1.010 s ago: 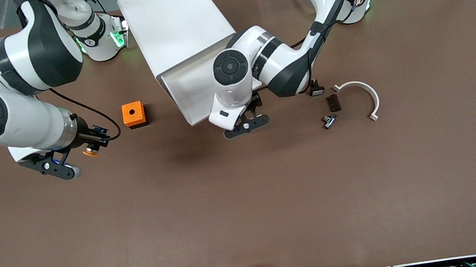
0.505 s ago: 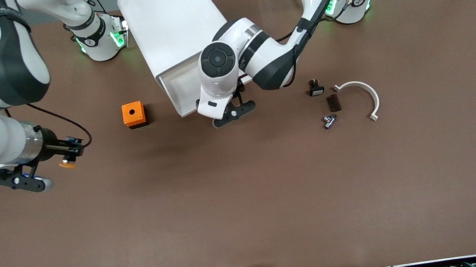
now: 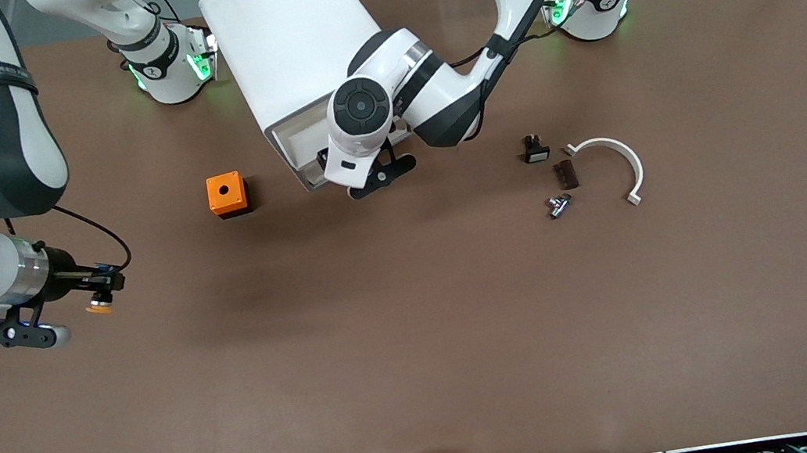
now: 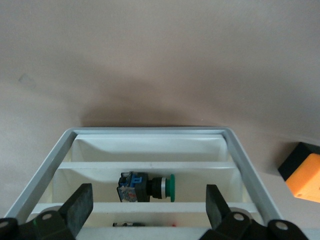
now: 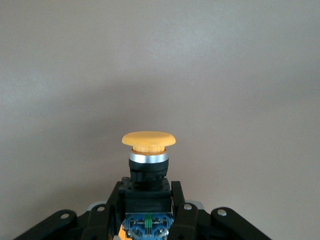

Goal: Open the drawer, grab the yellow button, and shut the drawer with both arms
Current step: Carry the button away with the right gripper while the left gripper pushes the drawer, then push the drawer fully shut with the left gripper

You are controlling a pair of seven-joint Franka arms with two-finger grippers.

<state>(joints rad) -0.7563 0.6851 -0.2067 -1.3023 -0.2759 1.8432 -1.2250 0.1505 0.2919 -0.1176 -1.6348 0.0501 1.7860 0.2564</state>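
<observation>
The white cabinet stands between the arms' bases, and its drawer sticks out a little toward the front camera. My left gripper hangs over the drawer, open. In the left wrist view its fingers straddle the divided drawer, where a green-capped push button lies in a compartment. My right gripper is over bare table at the right arm's end, shut on the button. The button's orange-yellow cap points away from the right gripper.
An orange cube with a hole sits beside the drawer toward the right arm's end. Toward the left arm's end lie a small black part, a dark brown piece, a metal part and a white curved strip.
The left gripper has moved toward the cabinet and the drawer has slid inward with it. The right arm has carried the button farther toward its end of the table.
</observation>
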